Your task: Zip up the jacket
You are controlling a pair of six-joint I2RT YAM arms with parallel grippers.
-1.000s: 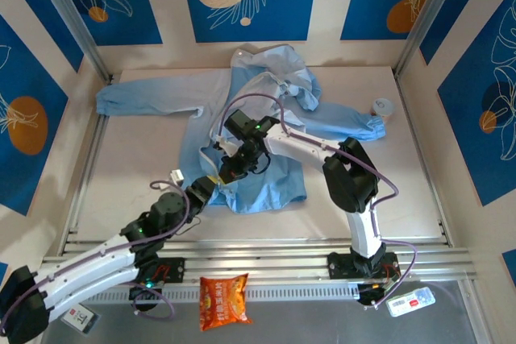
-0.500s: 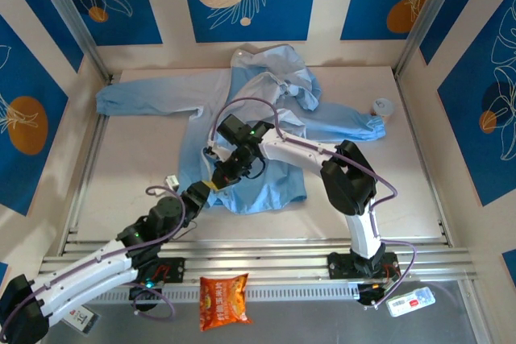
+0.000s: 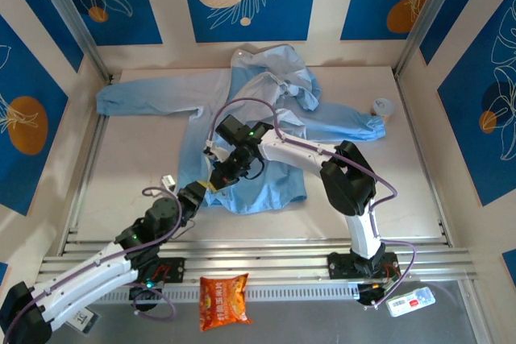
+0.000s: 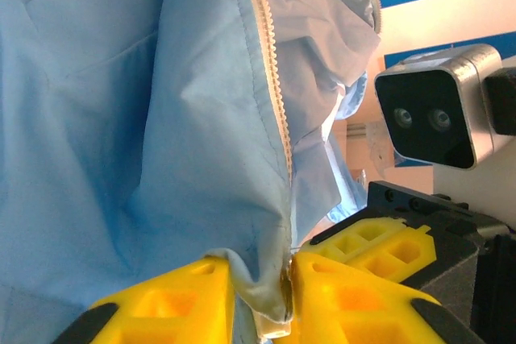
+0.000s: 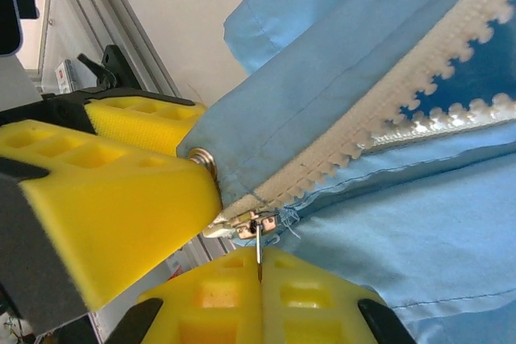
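Basically barely started — right gripper closed on the zipper pull, left gripper clamping the jacket hem just beside it, teeth ahead all unjoined.

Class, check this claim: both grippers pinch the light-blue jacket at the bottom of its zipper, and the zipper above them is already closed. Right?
Wrong on one point: the zipper above them is open, its two rows of teeth spread apart in the right wrist view. The left gripper and right gripper do pinch the jacket at the zipper's bottom.
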